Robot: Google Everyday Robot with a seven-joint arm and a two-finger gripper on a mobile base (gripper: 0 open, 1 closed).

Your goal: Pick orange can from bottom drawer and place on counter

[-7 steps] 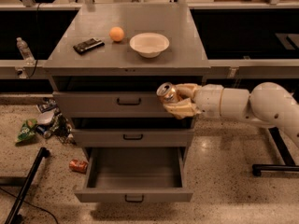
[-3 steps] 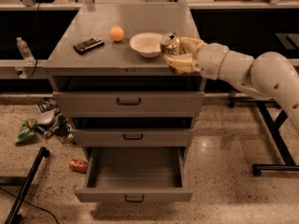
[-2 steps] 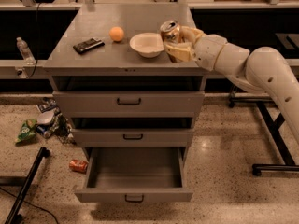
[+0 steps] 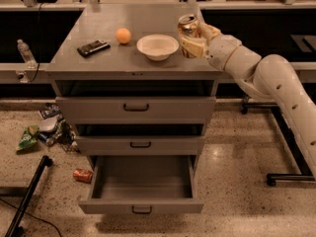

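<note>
The orange can (image 4: 187,27), dull gold with a silver top, is upright in my gripper (image 4: 193,39) over the right part of the counter (image 4: 98,63), just right of the white bowl. I cannot tell whether its base touches the counter. The gripper is shut on the can, its cream fingers (image 4: 193,47) wrapped round the lower body. The arm comes in from the right. The bottom drawer (image 4: 142,181) stands pulled open and its tray shows nothing inside.
On the counter are a white bowl (image 4: 157,46), an orange ball (image 4: 123,35) and a dark flat device (image 4: 93,47). The two upper drawers are shut. Litter, a red can (image 4: 83,175) and a bottle (image 4: 25,53) lie at the left; a black pole (image 4: 27,196) leans at lower left.
The gripper has carried the can from in front of the top drawer up and over the counter's right side, then a little further back beside the bowl.
</note>
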